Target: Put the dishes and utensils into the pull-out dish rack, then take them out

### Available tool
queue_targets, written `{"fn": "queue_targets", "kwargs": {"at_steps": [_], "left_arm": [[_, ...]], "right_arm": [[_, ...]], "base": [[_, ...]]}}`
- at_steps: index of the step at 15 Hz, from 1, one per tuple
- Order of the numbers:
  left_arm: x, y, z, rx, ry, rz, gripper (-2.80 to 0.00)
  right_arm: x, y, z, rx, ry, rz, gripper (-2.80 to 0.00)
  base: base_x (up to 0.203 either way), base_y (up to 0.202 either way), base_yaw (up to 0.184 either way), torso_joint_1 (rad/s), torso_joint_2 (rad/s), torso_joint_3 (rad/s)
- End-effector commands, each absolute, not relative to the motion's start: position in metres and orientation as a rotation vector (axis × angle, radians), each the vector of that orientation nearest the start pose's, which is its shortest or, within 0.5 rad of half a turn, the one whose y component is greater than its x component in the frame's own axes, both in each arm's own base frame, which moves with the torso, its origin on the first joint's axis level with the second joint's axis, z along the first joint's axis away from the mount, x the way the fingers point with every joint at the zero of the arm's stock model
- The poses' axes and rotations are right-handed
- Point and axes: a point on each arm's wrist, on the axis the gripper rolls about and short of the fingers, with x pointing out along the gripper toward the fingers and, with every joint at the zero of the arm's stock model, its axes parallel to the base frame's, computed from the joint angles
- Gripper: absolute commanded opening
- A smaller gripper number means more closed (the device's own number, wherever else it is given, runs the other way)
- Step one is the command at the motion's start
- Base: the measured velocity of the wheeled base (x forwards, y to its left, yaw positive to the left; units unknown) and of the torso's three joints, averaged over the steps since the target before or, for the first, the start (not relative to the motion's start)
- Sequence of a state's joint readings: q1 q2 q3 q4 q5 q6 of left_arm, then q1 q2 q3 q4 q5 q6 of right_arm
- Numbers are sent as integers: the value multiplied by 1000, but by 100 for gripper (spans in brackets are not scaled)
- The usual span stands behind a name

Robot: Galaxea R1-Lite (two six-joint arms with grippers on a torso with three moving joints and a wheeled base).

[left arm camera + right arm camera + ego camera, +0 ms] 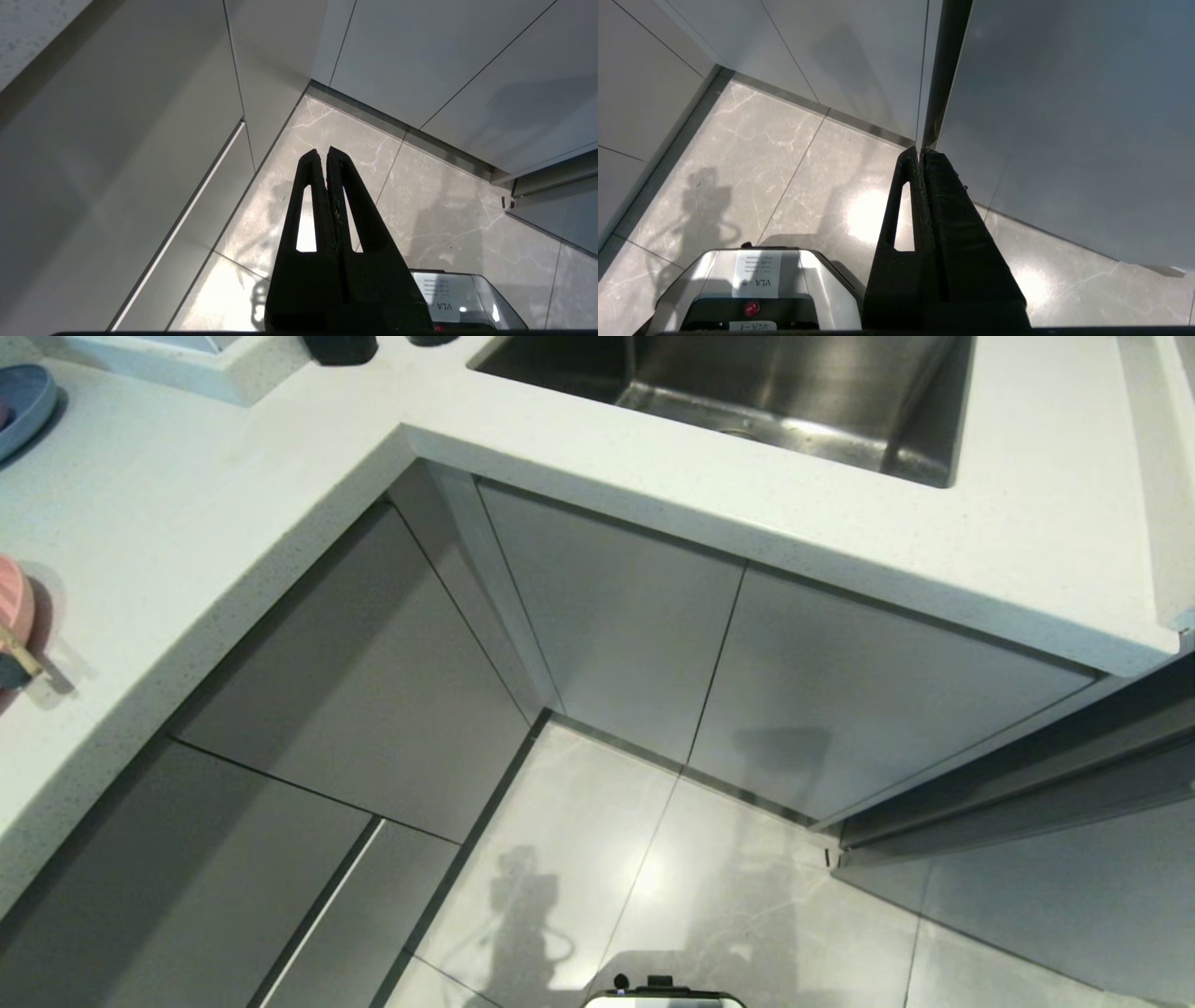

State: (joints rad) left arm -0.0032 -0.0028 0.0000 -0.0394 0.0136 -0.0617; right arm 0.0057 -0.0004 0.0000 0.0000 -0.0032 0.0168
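A: Where do our grippers stand?

B: Our left gripper (323, 151) hangs low over the marble floor (420, 219), fingers pressed together on nothing. Beyond its tips we see only floor and closed cabinet fronts (420, 56).

A: And the right?

B: Our right gripper (920, 151) also has its fingers pressed together, empty, tips pointing at the seam beside a grey cabinet panel (1064, 116).

A: The dishes?

B: Well apart from both sets of fingers: a sliver of the pink plate (13, 602) lies on the white counter (187, 523), with something wooden against it. We cannot make out the rack.
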Motion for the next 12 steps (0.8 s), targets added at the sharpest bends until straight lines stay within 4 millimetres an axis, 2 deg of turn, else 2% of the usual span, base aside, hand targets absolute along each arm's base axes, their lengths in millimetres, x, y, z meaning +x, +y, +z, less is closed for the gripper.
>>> {"fn": "queue_targets", "kwargs": {"at_steps": [1, 12], "left_arm": [[-21, 0, 75, -63, -22, 10, -280], [-21, 0, 75, -58, -22, 6, -280]], "right_arm": [[-23, 0, 75, 17, 1, 3, -280], [-23, 0, 75, 17, 2, 3, -280]], "base": [[0, 0, 0, 4, 2, 116], [0, 0, 0, 3, 4, 195]]}}
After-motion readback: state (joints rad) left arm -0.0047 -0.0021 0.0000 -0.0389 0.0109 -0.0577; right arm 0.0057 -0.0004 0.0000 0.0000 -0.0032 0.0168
